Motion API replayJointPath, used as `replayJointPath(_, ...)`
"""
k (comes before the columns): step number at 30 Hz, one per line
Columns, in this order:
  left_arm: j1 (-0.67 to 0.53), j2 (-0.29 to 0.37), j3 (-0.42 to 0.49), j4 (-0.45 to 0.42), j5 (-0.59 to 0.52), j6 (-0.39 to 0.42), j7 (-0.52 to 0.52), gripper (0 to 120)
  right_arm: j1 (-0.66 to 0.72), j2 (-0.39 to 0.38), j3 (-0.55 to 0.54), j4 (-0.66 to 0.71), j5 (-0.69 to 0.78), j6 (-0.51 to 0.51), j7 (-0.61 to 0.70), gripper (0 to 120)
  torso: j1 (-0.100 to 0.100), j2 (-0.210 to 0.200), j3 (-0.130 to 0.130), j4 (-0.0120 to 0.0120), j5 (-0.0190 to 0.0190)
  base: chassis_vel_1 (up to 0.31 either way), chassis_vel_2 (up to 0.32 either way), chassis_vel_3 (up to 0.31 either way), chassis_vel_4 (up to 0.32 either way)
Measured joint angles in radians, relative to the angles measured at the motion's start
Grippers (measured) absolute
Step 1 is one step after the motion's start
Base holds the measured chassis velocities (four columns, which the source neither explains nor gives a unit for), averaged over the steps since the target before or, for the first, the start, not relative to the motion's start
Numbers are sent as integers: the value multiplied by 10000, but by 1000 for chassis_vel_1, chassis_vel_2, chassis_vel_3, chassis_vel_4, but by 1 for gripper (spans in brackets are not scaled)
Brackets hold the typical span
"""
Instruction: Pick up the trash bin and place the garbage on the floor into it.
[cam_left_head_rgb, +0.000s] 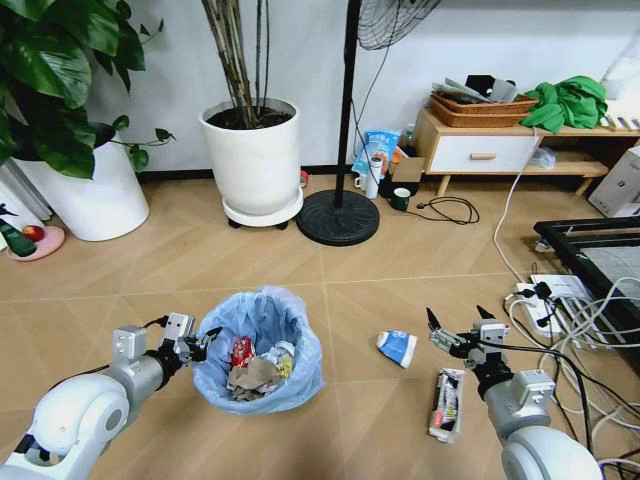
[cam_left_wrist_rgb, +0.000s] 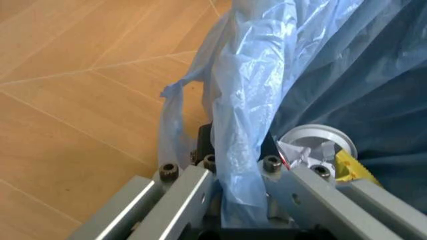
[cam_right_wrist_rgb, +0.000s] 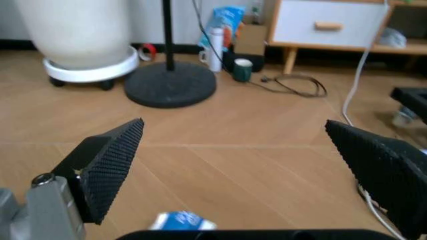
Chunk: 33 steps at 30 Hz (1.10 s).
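Trash bin (cam_left_head_rgb: 260, 350) sits lower centre of the head view, blue bag liner folded over the rim. Inside: crushed red can (cam_left_head_rgb: 241, 350), crumpled brown paper (cam_left_head_rgb: 252, 378), a white disc (cam_left_head_rgb: 284, 350), a bit of yellow wrapper (cam_left_head_rgb: 285, 367).

Left gripper (cam_left_head_rgb: 203, 343) is at the bin's left rim, lower left of frame, clamped on the rim and liner. Left wrist view confirms it: both fingers (cam_left_wrist_rgb: 183, 192) pinch the bag fold and rim between them, white disc and yellow scrap visible just inside.

Still on the floor: blue-and-white packet (cam_left_head_rgb: 397, 347) just right of the bin, and a longer dark-and-white packet (cam_left_head_rgb: 446, 404) lower right, close beside the right arm.

Right gripper (cam_left_head_rgb: 456, 332) hovers lower right of the head view, just right of the blue-and-white packet, jaws spread wide, holding nothing. In the right wrist view the packet (cam_right_wrist_rgb: 182, 220) shows at the bottom edge between the fingers.

Background, upper half: white plant pot (cam_left_head_rgb: 252, 160) on a wheeled base, fan stand base (cam_left_head_rgb: 337, 217), low cabinet (cam_left_head_rgb: 480, 150) upper right, cables at the right edge.
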Motion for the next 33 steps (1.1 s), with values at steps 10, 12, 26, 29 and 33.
replayJointPath(10, 64, -12, -37, -18, 43, -45, 87, 0, -120, 62, 791, -1070, 729, -829, -340, 100, 0, 0, 0, 1, -7, 1, -10, -3, -5)
replayJointPath(12, 48, -31, -35, 12, 51, -51, 121, 0, -61, -34, 1254, -1615, 1060, -953, -1299, 100, -1, 0, -1, 4, -10, 0, 0, 0, 0)
replayJointPath(26, 30, -83, 57, 84, 157, -91, 232, 0, 1071, -503, 1689, -4767, -226, -578, -4348, 100, 0, 0, 0, 2, -5, 0, 0, 0, 0)
replayJointPath(29, 33, -83, 77, 73, 165, -91, 227, 0, 1330, -723, 1449, -5244, -212, -769, -4390, 100, 0, 0, 0, 2, -8, 0, 0, 0, 0)
replayJointPath(33, 66, -114, 120, 42, 218, -91, 221, 0, 1797, -990, 964, -6152, -318, -936, -4355, 100, 1, 0, 0, 2, -2, 0, 0, 0, 0)
